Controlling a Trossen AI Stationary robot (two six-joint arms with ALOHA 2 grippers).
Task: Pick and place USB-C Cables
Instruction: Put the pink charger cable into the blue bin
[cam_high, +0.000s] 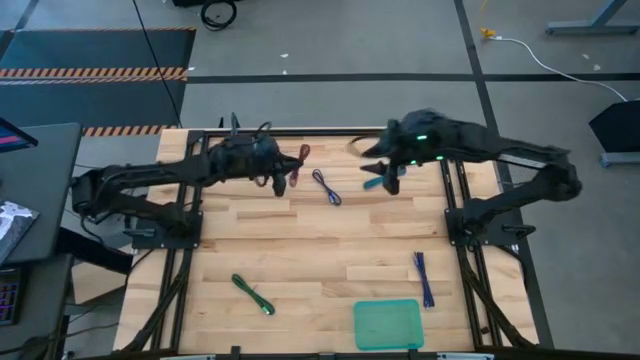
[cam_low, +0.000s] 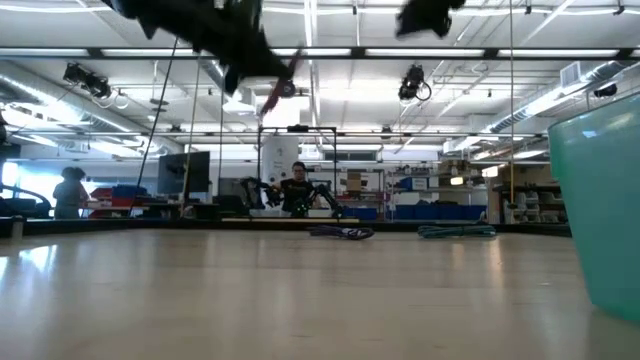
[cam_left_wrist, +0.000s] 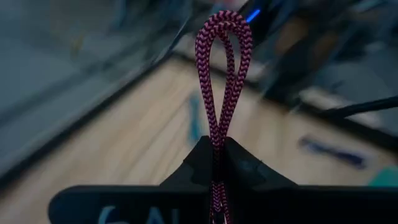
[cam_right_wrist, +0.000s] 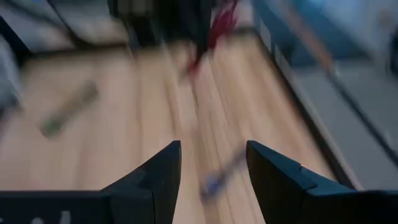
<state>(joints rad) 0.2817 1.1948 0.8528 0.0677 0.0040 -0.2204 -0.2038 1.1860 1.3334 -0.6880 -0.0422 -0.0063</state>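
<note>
Dangling from the shut left gripper (cam_left_wrist: 217, 163), the maroon cable (cam_left_wrist: 221, 74) could slip free; the right gripper (cam_right_wrist: 212, 180), open and probably empty, hovers near the teal cable (cam_high: 372, 183).

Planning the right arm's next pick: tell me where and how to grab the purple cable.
Grip the purple cable across its middle, coming straight down from above. It lies flat on the table as a thin, elongated bundle running diagonally, so set the right end effector's open fingers across that line. The left end effector holds the maroon cable nearby.

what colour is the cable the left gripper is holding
Maroon with a black braided weave, pinched in the left gripper; the cable shows best in the left wrist view.
</note>
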